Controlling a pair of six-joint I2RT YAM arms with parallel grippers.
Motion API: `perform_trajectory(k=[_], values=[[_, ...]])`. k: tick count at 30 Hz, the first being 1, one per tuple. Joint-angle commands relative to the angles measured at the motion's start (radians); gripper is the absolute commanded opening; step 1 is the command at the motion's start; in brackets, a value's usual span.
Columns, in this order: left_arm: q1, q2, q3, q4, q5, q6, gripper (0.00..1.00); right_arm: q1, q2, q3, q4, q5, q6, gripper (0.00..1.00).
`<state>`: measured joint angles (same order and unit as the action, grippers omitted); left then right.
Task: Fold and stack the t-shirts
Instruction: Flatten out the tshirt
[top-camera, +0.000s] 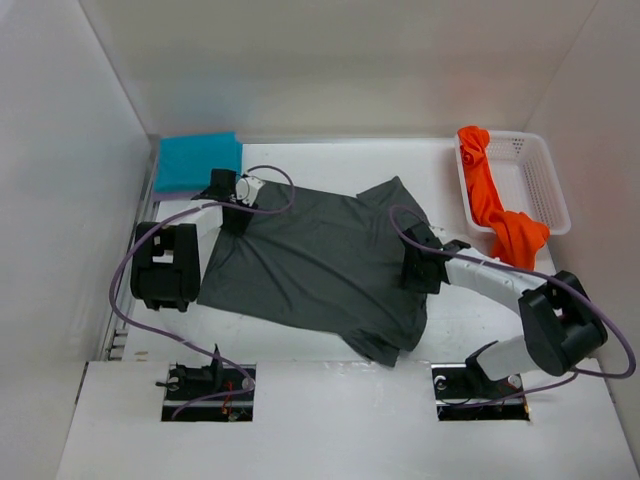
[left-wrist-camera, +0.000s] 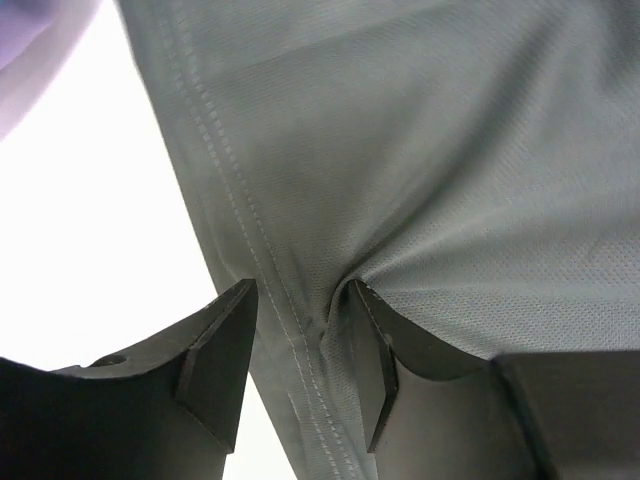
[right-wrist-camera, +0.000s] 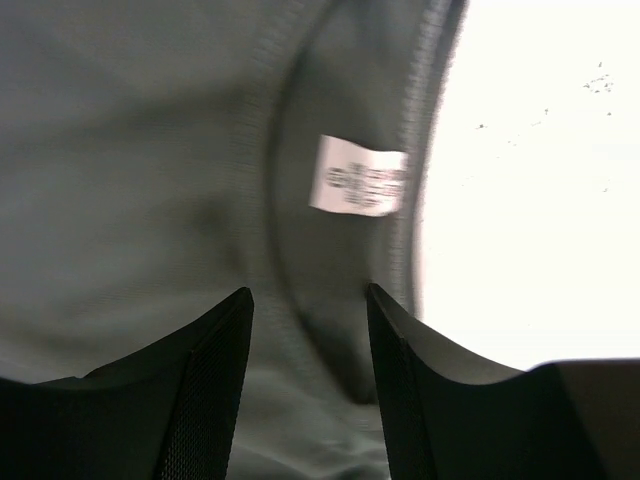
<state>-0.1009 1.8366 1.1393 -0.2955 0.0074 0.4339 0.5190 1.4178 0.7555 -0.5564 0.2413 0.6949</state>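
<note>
At the far left corner of the table (top-camera: 470, 320), the teal shirt (top-camera: 197, 162) lies folded as a flat block. A lavender patch (left-wrist-camera: 25, 40) shows at the top left of the left wrist view; you cannot tell what it belongs to.

Just right of the teal shirt, the left gripper (top-camera: 232, 205) sits on the far hem corner of the grey shirt (top-camera: 320, 265). Its fingers (left-wrist-camera: 215, 350) straddle the stitched hem (left-wrist-camera: 230, 180), and the cloth puckers against the right finger. A gap shows between the fingers, so you cannot tell whether the cloth is clamped or only pressed.

The grey shirt lies spread flat across the centre of the table, hem to the left, collar to the right, one sleeve far and one near.

The right gripper (top-camera: 420, 265) is at the collar (right-wrist-camera: 415, 150). Its fingers stand apart with the white label (right-wrist-camera: 357, 175) beyond them, and nothing is pinched. That view is blurred.

At the far right, the orange shirt (top-camera: 495, 205) hangs unfolded over the rim of the basket (top-camera: 540, 180).

Step in hand, as a judgement: taking hold of the grey shirt for its first fold. The teal shirt appears done; the grey and the orange remain.

For the next move:
- Confirm a firm grip at both hem and collar before lifting.
- Move both arms together so the cloth stays taut and the fold line runs straight.
- Watch for a wrinkle at the hem pucker.
</note>
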Motion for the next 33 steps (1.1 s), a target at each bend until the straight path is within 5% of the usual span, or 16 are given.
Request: perform_trajectory(k=[1, 9, 15, 21, 27, 33], values=[[0.042, 0.007, 0.045, 0.003, -0.026, -0.009, 0.40, 0.006, 0.021, 0.033, -0.025, 0.021, -0.040, 0.54], [0.092, -0.086, 0.050, -0.060, 0.075, -0.056, 0.55, 0.006, 0.029, 0.039, -0.040, 0.024, -0.061, 0.55], [0.134, -0.207, 0.028, -0.143, 0.105, -0.034, 0.58, 0.061, -0.228, -0.002, -0.184, 0.073, 0.058, 0.54], [0.168, -0.319, -0.123, -0.235, 0.033, 0.072, 0.60, 0.195, -0.456, -0.160, -0.298, -0.071, 0.337, 0.55], [0.197, -0.339, -0.277, -0.223, -0.058, 0.114, 0.59, 0.345, -0.493, -0.275, -0.261, -0.131, 0.544, 0.56], [0.201, -0.324, -0.311, -0.209, -0.083, 0.105, 0.59, 0.322, -0.453, -0.311, -0.117, -0.154, 0.551, 0.54]])
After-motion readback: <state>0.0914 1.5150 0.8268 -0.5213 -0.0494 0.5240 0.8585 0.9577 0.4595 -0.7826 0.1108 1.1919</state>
